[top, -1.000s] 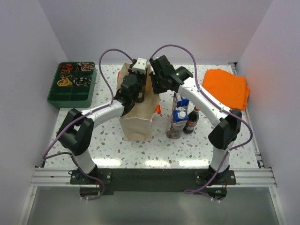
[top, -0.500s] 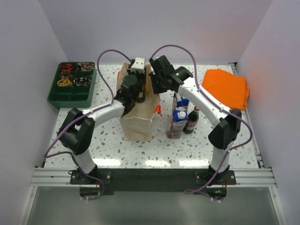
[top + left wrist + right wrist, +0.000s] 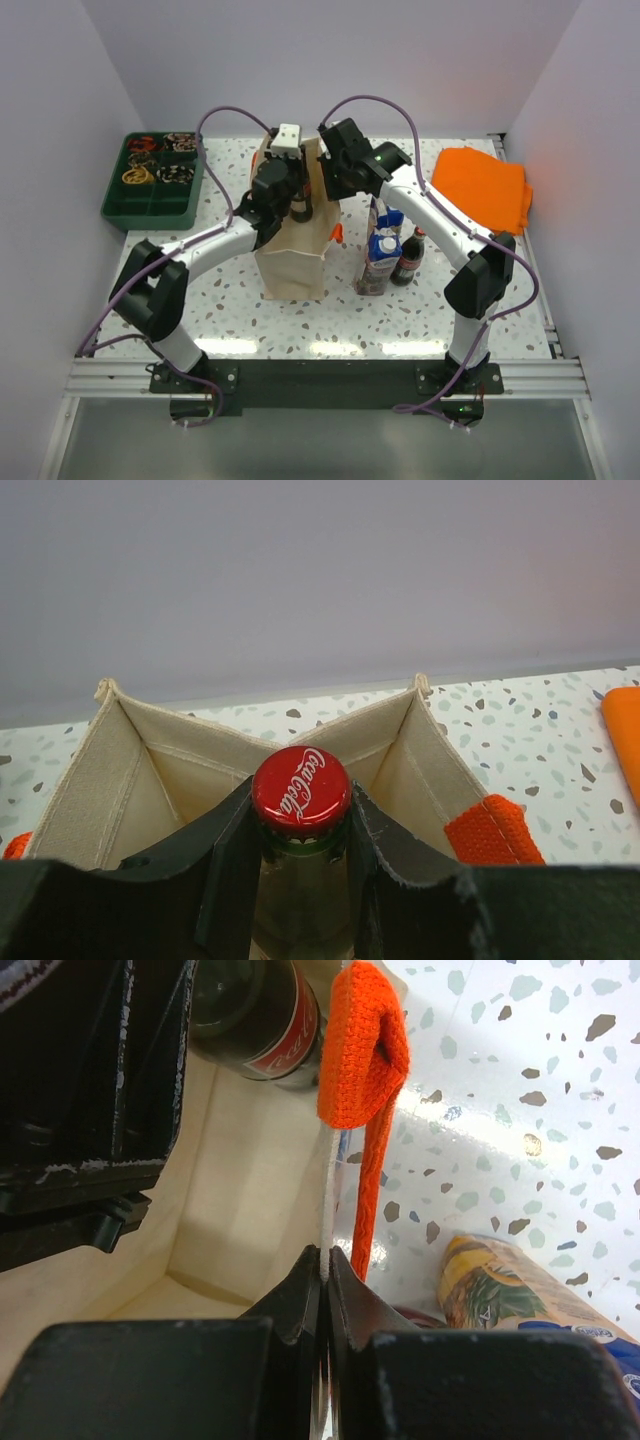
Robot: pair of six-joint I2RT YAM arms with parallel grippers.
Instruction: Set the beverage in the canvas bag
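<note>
Beige canvas bag [image 3: 292, 262] is pinched by right fingers [image 3: 292, 1302]; cola bottle [image 3: 300, 790], apparently partway inside, is clenched by left fingers [image 3: 225, 868].

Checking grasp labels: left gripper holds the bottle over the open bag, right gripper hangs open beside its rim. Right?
No. The right gripper is not open beside the rim: the right wrist view shows it shut on the rim of the bag. The left gripper does hold the bottle over the open bag.
</note>
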